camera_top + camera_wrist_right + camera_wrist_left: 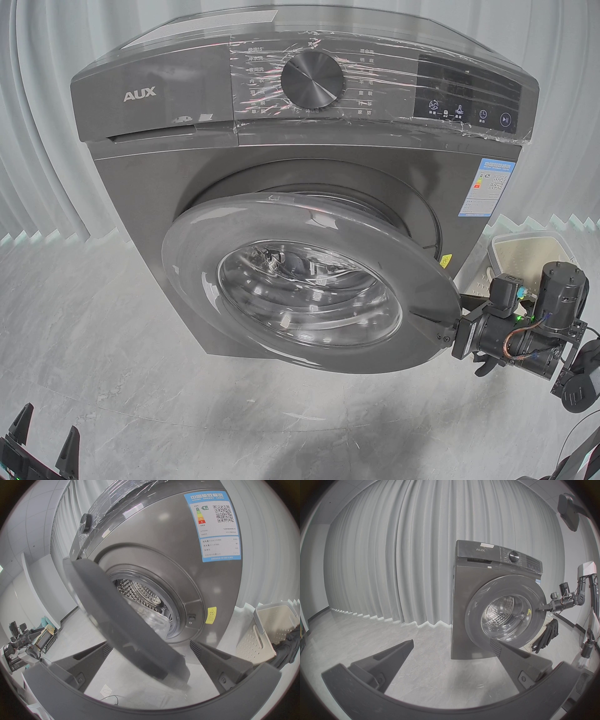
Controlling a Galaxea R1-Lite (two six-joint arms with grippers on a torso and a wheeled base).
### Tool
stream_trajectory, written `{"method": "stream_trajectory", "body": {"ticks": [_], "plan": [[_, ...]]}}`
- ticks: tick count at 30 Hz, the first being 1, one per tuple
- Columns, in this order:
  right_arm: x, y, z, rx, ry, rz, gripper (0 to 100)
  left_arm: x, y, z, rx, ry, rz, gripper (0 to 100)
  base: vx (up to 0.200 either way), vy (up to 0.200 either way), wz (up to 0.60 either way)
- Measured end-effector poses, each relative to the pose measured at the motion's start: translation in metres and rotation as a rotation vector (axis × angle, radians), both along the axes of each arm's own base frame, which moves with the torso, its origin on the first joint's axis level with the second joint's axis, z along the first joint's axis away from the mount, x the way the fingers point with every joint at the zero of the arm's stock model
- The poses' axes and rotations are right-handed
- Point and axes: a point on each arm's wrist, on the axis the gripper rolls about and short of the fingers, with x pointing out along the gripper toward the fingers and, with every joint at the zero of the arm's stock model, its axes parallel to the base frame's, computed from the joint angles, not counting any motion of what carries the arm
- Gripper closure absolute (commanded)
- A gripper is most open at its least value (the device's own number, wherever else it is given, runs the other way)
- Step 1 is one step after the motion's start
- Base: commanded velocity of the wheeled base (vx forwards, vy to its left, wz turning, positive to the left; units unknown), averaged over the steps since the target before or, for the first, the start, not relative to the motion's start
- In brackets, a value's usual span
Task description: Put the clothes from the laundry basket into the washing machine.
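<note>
The right arm (pixel 531 337) hides part of the laundry basket (pixel 531 247), and the wrist view's edge cuts off the dark clothes (pixel 289 650).

A pale grey pleated fabric curtain (pixel 37 156) hangs round me from nine to three o'clock. Glossy light-grey marbled floor tiles (pixel 94 350) spread from its scalloped hem toward six o'clock, mirroring soft, even light.
</note>
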Motion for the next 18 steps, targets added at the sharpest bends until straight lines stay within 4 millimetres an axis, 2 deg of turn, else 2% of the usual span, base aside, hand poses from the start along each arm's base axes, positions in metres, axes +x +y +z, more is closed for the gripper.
{"method": "stream_trajectory", "body": {"ticks": [15,18], "plan": [[-0.014,0.004,-0.011,-0.021,0.045,0.031,0,0.000,0.000,0.000,0.000,0.000,0.000,0,0.000,0.000,0.00],[-0.010,0.004,-0.008,-0.017,0.031,0.022,0,0.000,0.000,0.000,0.001,0.000,0.001,0,-0.200,0.000,0.00]]}}
